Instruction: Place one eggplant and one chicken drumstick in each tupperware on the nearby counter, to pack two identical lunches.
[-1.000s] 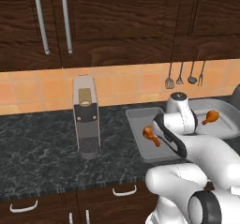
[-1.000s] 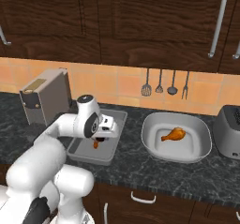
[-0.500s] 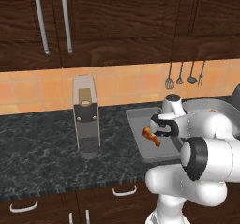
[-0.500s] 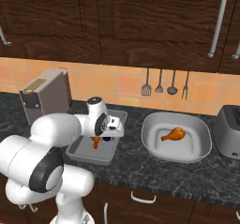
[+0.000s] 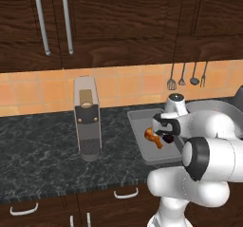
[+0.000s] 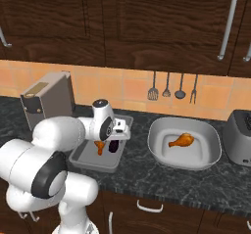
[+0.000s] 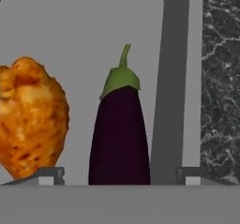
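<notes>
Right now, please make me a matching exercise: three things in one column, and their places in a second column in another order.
Things:
1. eggplant
2. chicken drumstick
3. toaster

Places:
A. alone in the white tupperware
B. on the counter, at the far right
C. in the grey tupperware, beside another drumstick

Pairs: 1-C, 2-A, 3-B

Two containers side by side on the counter [image 6: 162, 176].

In the left tray [image 6: 81, 155] an eggplant [image 7: 120, 134] lies just beside a drumstick [image 7: 31, 117]; the right dish [image 6: 162, 150] holds another drumstick [image 6: 180, 140]. A coffee machine [image 5: 87, 118] stands left of the tray.
</notes>
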Robot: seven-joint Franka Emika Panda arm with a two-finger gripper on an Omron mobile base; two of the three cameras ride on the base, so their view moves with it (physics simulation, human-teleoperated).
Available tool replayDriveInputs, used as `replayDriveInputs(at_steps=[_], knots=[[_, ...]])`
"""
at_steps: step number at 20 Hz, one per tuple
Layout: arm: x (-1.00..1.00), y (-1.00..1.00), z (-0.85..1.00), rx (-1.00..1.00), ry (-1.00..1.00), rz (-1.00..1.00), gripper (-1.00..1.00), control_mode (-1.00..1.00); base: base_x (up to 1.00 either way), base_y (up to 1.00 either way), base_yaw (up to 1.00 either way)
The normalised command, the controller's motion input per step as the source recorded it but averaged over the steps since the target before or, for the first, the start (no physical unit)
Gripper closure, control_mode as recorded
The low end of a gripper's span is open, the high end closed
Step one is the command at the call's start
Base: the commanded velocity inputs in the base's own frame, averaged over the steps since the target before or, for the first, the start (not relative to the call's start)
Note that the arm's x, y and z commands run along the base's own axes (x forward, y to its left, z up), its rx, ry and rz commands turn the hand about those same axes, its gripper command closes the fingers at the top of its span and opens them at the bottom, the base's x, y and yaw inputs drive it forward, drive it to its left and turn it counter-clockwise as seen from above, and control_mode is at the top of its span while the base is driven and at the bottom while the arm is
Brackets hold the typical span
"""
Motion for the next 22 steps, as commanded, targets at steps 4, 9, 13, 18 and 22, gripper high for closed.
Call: replayDriveInputs(at_steps=[4, 9, 13, 18, 22], knots=[[-0.94, 0.02, 0.49, 0.0, -0.22, 0.12, -1.0, -1.0, 0.0, 0.0, 0.0], [-1.0, 0.25, 0.79, 0.0, -0.26, 0.05, -1.0, -1.0, 0.0, 0.0, 0.0], [-0.93, 0.63, 0.84, -0.02, -0.26, -0.02, -1.0, -1.0, 0.0, 0.0, 0.0], [-0.98, 0.43, 0.65, 0.15, -0.03, -0.22, -1.0, -1.0, 0.0, 0.0, 0.0], [-0.88, 0.11, 0.08, 0.15, 0.01, -0.17, -1.0, -1.0, 0.0, 0.0, 0.0]])
